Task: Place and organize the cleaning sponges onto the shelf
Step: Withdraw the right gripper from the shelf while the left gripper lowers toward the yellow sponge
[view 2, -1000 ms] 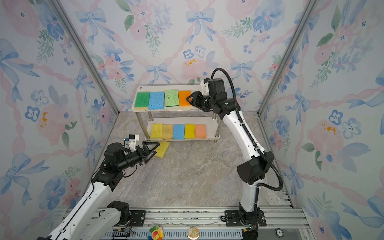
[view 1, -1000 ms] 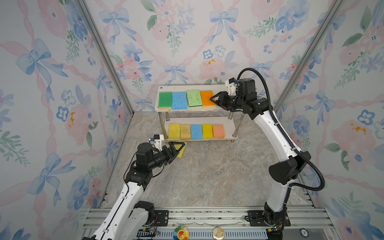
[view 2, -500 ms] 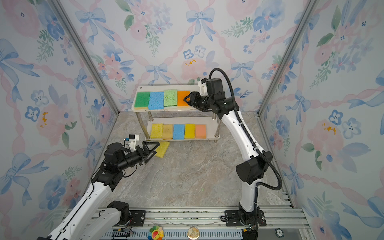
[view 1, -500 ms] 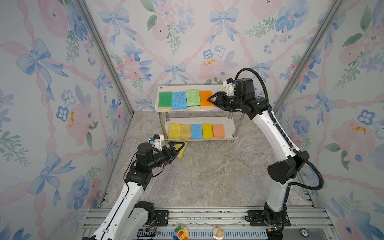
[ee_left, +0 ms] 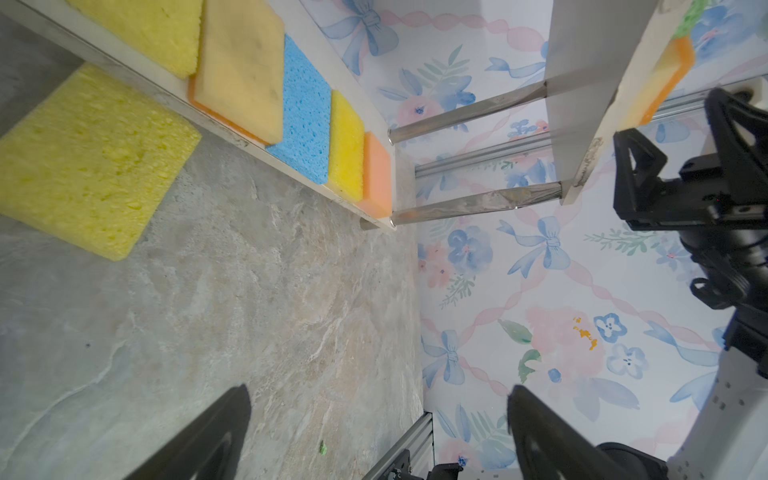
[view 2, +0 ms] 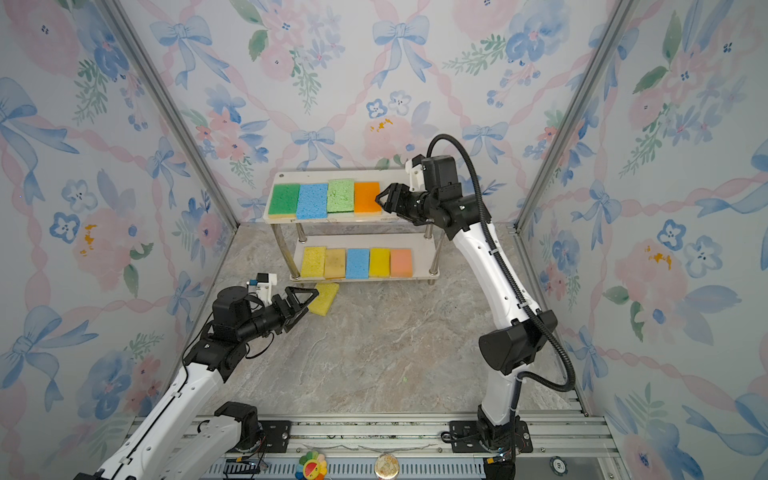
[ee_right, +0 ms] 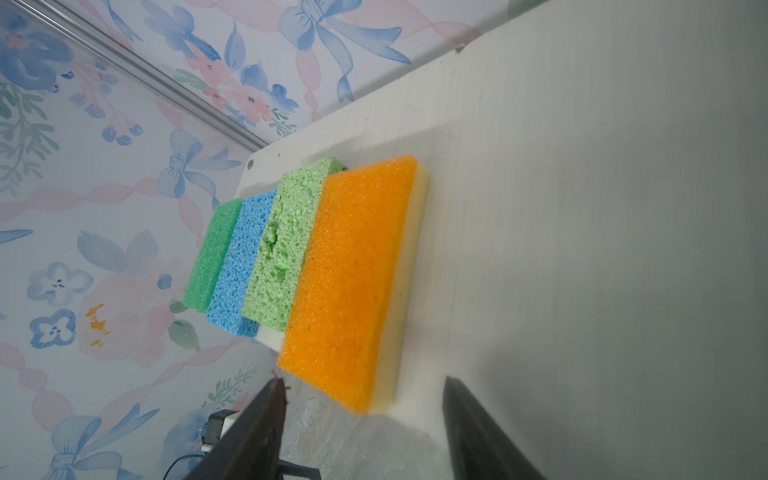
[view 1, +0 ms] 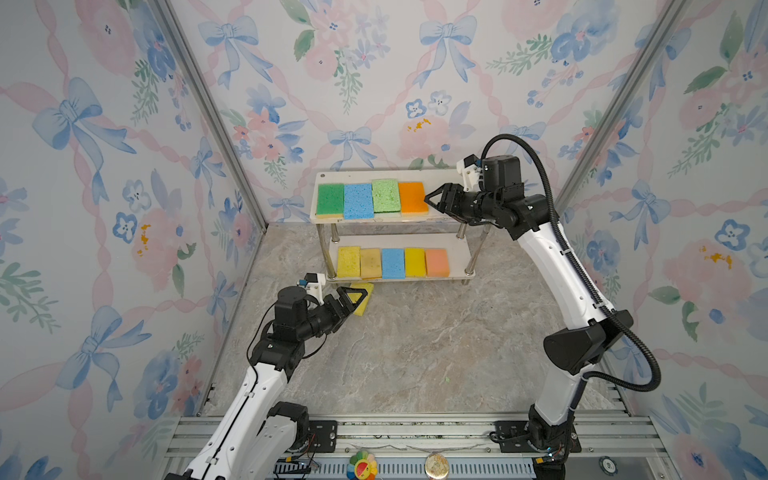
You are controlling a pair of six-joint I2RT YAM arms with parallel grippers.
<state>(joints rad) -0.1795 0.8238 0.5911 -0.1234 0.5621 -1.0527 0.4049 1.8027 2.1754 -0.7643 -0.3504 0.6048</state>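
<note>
Yellow sponge [view 2: 327, 300] flat on marble tabletop [view 1: 415, 353], just in front of shelf [view 1: 475, 251], close beside left gripper [ee_left: 379, 392], jaws spread wide, empty. Beyond, five sponges [view 1: 392, 263] side by side on lower board [view 1: 457, 259]. Above, four sponges [view 1: 358, 200] on upper board [view 1: 374, 175]; right gripper [ee_right: 365, 384] at orange sponge's [view 1: 412, 197] end, jaws apart, pinching nothing.

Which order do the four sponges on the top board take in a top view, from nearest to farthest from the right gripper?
1. orange sponge: right end of the row, just beside the right gripper.
2. light green sponge: next to the left.
3. blue sponge: further left.
4. dark green sponge: left end.
</note>
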